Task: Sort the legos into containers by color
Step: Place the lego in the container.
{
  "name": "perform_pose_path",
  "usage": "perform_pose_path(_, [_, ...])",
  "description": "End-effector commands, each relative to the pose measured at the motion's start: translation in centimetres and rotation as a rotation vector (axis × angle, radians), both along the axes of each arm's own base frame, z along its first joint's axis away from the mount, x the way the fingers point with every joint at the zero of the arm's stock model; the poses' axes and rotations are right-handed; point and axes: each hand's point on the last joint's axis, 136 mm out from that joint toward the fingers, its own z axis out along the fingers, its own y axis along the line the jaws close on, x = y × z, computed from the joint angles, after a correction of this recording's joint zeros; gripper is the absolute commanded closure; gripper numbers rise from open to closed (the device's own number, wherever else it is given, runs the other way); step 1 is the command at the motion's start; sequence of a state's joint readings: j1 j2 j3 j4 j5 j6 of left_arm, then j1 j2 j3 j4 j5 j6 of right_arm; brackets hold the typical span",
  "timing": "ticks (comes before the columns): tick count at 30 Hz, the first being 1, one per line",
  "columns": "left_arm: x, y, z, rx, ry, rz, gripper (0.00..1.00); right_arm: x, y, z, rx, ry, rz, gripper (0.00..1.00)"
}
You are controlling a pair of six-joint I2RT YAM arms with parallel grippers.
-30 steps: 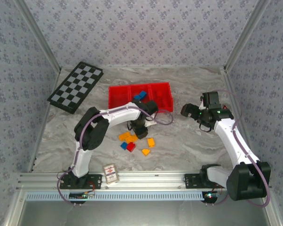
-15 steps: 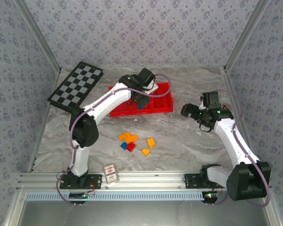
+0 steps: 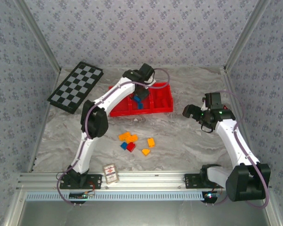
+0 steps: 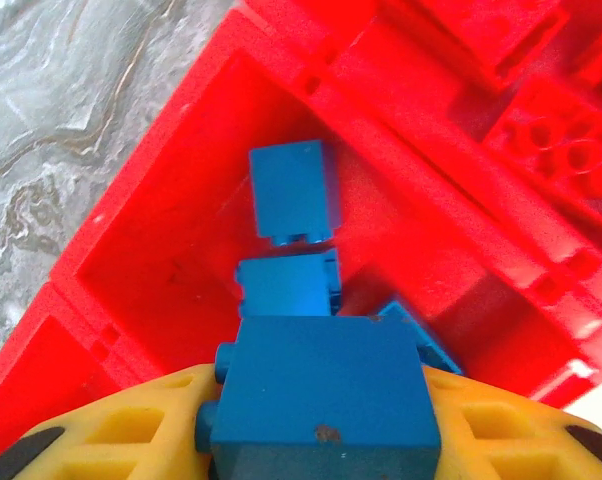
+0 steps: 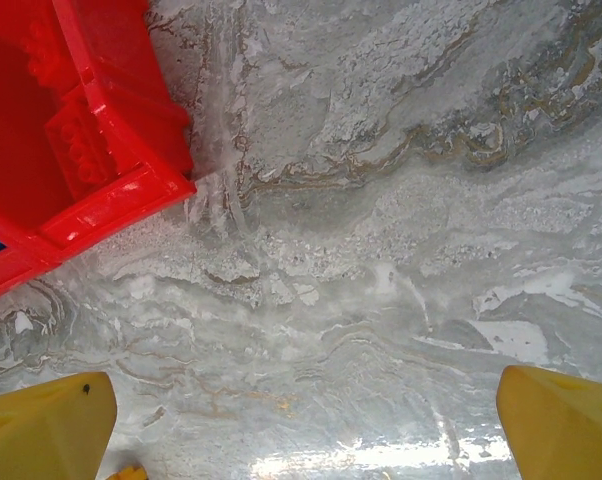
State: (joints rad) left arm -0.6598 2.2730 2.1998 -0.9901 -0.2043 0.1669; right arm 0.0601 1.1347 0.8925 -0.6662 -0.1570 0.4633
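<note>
L pincer clamped on a blue lego, hanging over the mid compartment of the red tray. More blue legos lie in that compartment below it. R pincer spread wide, nothing betw. fingers, over bare desk just beside tray's right end. Loose legos (orange, blue, red) on desk nearer the arm bases, well apart from tray.

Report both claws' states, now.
Left claw: shut on a blue lego, over the red tray.
Right claw: open, holding nothing, above the table.
</note>
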Motion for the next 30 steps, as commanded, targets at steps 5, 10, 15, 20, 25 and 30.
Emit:
perform_pose_path(5, [-0.5,-1.4,-0.2,-0.110,0.051,-0.062,0.49,-0.4,-0.2,-0.4,0.005,0.012,0.010,0.00])
perform_pose_path(10, [-1.2,-2.1,-1.4,-0.153,0.100,-0.102,0.49,-0.2,-0.3,-0.5,0.001,0.008,0.005,0.00])
perform_pose_path(15, [-1.4,-2.0,-1.4,-0.206,0.118,-0.094,0.41,-0.3,-0.5,-0.2,-0.003,0.008,0.001,0.00])
perform_pose_path(20, [-1.4,-1.6,0.3,-0.258,0.074,-0.076,0.30,-0.1,-0.1,0.1,0.013,-0.002,0.011,0.00])
perform_pose_path(25, [-2.6,-0.9,1.9,-0.294,0.054,-0.054,0.18,0.1,0.5,0.3,0.018,0.002,0.030,0.00])
perform_pose_path(30, [-5.7,-0.8,3.3,-0.308,0.070,-0.022,0.03,0.4,1.0,0.3,0.009,0.006,0.047,0.00])
